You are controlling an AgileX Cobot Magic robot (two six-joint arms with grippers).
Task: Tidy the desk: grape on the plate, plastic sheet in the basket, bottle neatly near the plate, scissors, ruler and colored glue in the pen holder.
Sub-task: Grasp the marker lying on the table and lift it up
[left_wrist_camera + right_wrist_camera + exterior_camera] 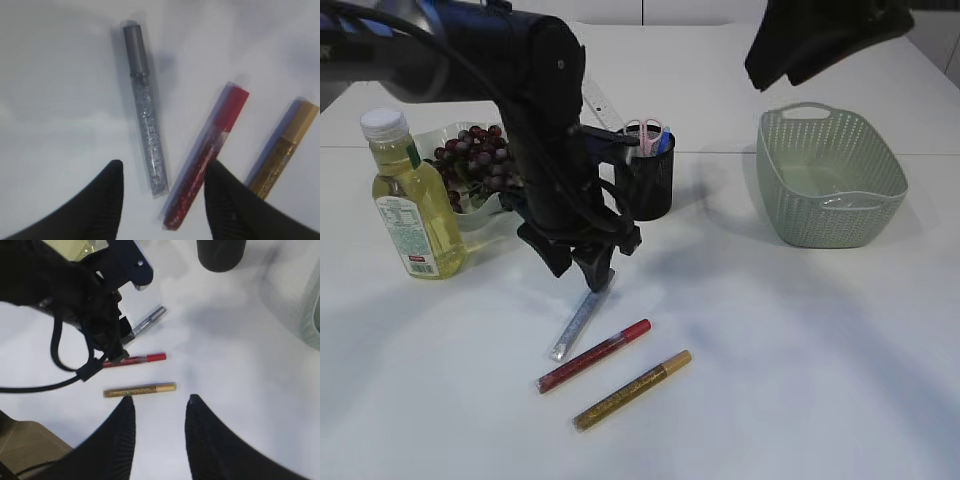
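my left gripper [582, 266] hangs low over the table [800, 360], its jaws spread apart with nothing between them, right above the upper end of the silver glitter glue [576, 325]. in my left wrist view the silver glitter glue [145, 112] lies flat with one end between my two dark fingertips [107, 192], untouched. taking that silver tube as the landmark: the red glitter glue [594, 356] lies just beside it on the side away from the bottle, and the gold glitter glue [632, 390] lies beyond the red one, all three near each other but apart.

behind the silver tube, past my left arm, stands the black mesh pen holder [648, 182] with the scissors [645, 132] upright in it and the clear ruler [604, 104] leaning out of it. further from the tube on the bottle side, the bottle [410, 200] of yellow liquid stands upright, just beside the plate [475, 210] that carries the grapes [470, 160]. well apart from the tube on the opposite side sits the green basket [830, 175], with the plastic sheet [840, 200] faintly visible inside.

my right gripper [159, 405] is raised high above the table, jaws parted and holding nothing, looking down on the gold tube.
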